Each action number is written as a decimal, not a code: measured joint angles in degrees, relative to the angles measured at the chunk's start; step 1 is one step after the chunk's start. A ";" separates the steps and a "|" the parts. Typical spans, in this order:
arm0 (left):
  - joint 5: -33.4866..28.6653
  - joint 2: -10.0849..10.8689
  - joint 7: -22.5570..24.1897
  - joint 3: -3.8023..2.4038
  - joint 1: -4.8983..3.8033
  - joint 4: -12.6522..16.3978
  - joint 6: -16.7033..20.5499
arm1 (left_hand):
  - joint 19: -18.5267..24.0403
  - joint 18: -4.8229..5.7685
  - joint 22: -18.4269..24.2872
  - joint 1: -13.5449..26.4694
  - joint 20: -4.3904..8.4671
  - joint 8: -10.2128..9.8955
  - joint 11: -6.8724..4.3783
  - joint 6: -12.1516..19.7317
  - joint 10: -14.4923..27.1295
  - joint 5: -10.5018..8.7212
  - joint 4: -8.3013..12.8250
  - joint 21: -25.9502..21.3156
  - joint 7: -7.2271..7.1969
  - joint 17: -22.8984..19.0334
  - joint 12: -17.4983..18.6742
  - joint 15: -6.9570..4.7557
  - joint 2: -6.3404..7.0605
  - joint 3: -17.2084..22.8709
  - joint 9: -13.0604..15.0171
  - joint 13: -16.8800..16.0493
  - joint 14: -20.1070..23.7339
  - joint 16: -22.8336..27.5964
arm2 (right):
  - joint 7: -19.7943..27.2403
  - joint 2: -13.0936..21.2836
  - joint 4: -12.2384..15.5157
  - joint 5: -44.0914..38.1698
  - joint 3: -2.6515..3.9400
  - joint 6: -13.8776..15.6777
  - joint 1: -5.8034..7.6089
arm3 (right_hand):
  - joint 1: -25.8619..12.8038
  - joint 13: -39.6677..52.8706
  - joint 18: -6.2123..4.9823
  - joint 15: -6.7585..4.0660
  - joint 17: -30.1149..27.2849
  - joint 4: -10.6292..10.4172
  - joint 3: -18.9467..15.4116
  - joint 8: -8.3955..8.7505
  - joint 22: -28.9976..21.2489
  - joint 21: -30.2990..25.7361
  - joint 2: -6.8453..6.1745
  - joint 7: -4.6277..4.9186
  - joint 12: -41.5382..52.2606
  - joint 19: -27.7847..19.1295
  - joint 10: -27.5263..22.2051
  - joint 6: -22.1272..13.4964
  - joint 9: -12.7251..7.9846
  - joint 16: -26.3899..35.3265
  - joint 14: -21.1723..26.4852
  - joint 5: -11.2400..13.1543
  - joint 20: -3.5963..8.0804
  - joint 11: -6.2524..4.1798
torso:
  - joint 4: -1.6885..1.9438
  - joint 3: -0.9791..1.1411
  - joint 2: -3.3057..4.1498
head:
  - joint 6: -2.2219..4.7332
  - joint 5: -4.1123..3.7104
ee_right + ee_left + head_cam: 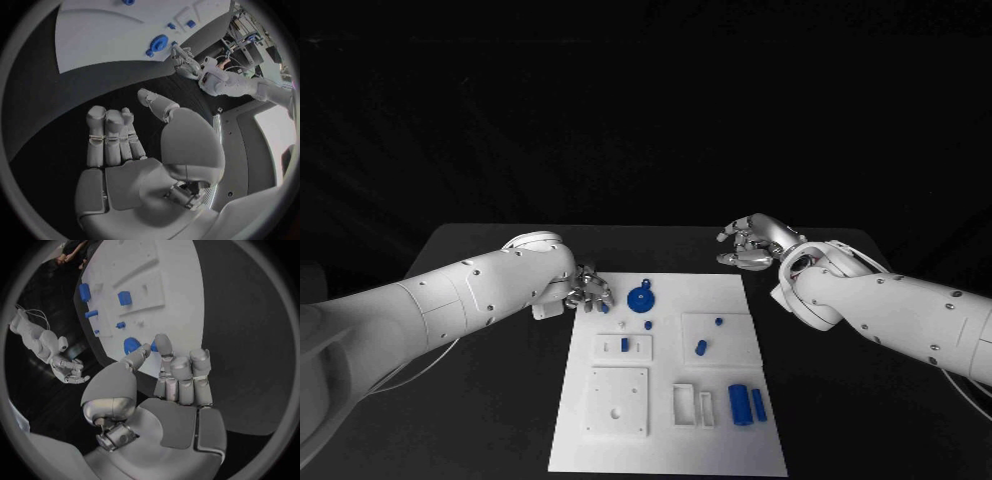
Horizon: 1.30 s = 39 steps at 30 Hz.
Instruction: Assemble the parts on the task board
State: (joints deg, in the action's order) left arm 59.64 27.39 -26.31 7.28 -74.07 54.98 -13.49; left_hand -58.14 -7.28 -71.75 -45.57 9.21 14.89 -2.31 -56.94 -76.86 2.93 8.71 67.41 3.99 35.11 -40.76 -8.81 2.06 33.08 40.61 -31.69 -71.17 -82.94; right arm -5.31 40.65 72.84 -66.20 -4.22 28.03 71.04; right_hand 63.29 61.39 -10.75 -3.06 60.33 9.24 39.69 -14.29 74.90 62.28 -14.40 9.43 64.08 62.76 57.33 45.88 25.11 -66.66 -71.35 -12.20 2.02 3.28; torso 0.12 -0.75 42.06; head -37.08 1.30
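Note:
The white task board point(668, 440) lies in the middle of the black table. A blue round disc with a small knob point(642, 297) lies near its far left corner, seen close in the left wrist view point(131, 345). My left hand point(589, 292) hovers at the board's left edge right beside the disc, its fingers point(178, 367) held together and its thumb pointing toward the disc, with a small blue piece between thumb and index fingertips. My right hand point(759, 243) hangs over bare table beyond the board's far right corner, its fingers loosely bent point(109, 135) and empty. Two blue cylinders point(746, 404) lie at the board's near right.
Small blue pieces sit at mid-board: one peg point(648, 324), one in a raised white block point(626, 344), two on another block point(702, 348). A square white plate with a hole point(617, 400) and a slotted block point(692, 405) occupy the near half. Black table flanks the board.

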 measured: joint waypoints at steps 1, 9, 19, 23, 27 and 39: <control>-0.06 0.00 0.01 0.00 0.01 -0.01 0.00 | 0.00 0.00 -0.01 -0.55 0.00 0.22 0.00 -0.31 0.00 0.00 0.46 0.00 -0.12 0.04 0.00 0.00 -0.55 0.23 0.05 -0.04 0.00 0.00 | 0.00 -0.01 -0.01 0.00 0.00 0.00 0.00 | 0.00 0.00 0.00 0.00 0.00 0.00 0.00 0.00 0.00 0.00 0.00 0.01 0.00 0.00 0.00 0.01 0.00 0.00 0.00 0.00 0.00 0.00 | 0.00 0.00 0.01 | -0.01 0.00; -1.13 0.29 0.23 0.04 0.13 0.04 0.14 | -0.01 0.13 -0.14 -3.23 -0.01 2.86 -1.19 -4.32 -1.24 -0.11 4.01 0.02 -1.67 0.34 -0.27 -0.75 -3.21 0.20 0.88 -0.06 -0.55 -0.44 | 0.00 -0.21 -0.25 0.00 0.00 0.00 0.00 | 0.00 0.00 0.00 0.00 -0.05 0.00 0.00 0.00 0.05 0.00 0.00 0.13 0.00 -0.01 0.00 0.17 0.00 0.00 0.00 0.00 -0.01 0.00 | 0.01 0.00 0.01 | -0.08 0.02; -2.65 2.07 0.51 0.14 0.42 2.22 2.58 | -0.01 0.15 -0.13 -4.88 -0.02 4.26 -2.06 -4.42 -2.45 -0.13 5.42 0.02 -1.76 0.46 -0.50 -1.41 -4.86 0.21 0.87 -0.05 -0.91 -0.67 | -0.01 -0.27 -0.46 0.00 0.00 0.00 -0.01 | 0.00 -0.06 0.00 0.00 -0.05 0.00 0.00 0.00 0.04 0.00 0.00 0.03 -0.01 -0.01 0.00 0.26 0.00 0.00 0.00 -0.23 -0.01 0.00 | 0.02 0.02 0.00 | -0.07 0.08; -3.07 3.78 0.69 0.13 0.42 4.62 4.90 | -0.25 0.17 -0.07 -5.02 0.22 4.26 -2.27 -4.42 -2.97 0.40 5.64 0.02 -1.76 0.46 -0.50 -1.81 -5.00 0.42 0.86 0.03 -1.31 -0.67 | -0.01 -0.23 -0.50 0.00 0.00 0.00 -0.01 | 0.00 -0.06 0.00 0.00 -0.05 0.00 0.00 0.00 0.04 0.00 0.00 0.00 -0.01 -0.01 0.00 0.29 0.00 0.00 0.00 -0.23 -0.01 0.00 | 0.04 0.02 -0.06 | -0.02 0.10; -3.46 5.64 0.77 0.12 0.39 7.66 7.21 | -0.56 0.23 -0.05 -5.03 0.29 4.26 -2.38 -4.42 -3.48 0.57 5.64 0.18 -1.76 0.45 -0.50 -1.88 -5.01 0.42 0.86 0.06 -1.46 -0.67 | -0.01 -0.17 -0.49 0.00 0.00 0.00 -0.01 | 0.00 -0.11 0.00 0.00 -0.05 0.00 0.00 0.00 0.04 0.00 0.00 -0.01 -0.01 -0.02 0.00 0.25 0.00 0.00 0.00 -0.23 -0.02 0.00 | 0.08 0.08 -0.10 | -0.01 0.20; -3.87 11.78 0.70 0.13 0.29 19.14 11.34 | -1.06 0.62 0.06 -5.02 0.42 4.59 -2.61 -4.42 -4.11 1.90 5.88 0.25 -1.76 0.44 -0.50 -2.05 -5.01 0.50 0.86 0.08 -1.94 -0.93 | -0.01 -0.17 -0.53 0.00 0.00 0.00 -0.01 | -0.24 -0.16 0.00 0.00 -0.05 0.00 0.00 0.00 0.03 0.00 0.24 0.11 -0.01 -0.03 0.00 0.11 -0.05 0.00 0.00 -0.23 -0.03 0.00 | 0.11 0.08 -0.15 | 0.10 0.63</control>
State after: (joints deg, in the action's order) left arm 55.77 39.17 -25.62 7.42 -73.78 74.12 -2.15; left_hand -59.20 -6.66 -71.69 -50.59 9.62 19.48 -4.92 -61.36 -80.97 4.82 14.59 67.66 2.23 35.56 -41.26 -10.87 -2.95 33.58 41.47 -31.60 -73.11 -83.87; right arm -5.32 40.49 72.31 -66.20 -4.22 28.03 71.04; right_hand 63.05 61.23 -10.75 -3.07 60.29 9.24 39.69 -14.29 74.93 62.28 -14.16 9.54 64.07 62.73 57.33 45.98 25.07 -66.66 -71.35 -12.43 1.99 3.28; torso 0.23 -0.67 41.91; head -36.99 1.93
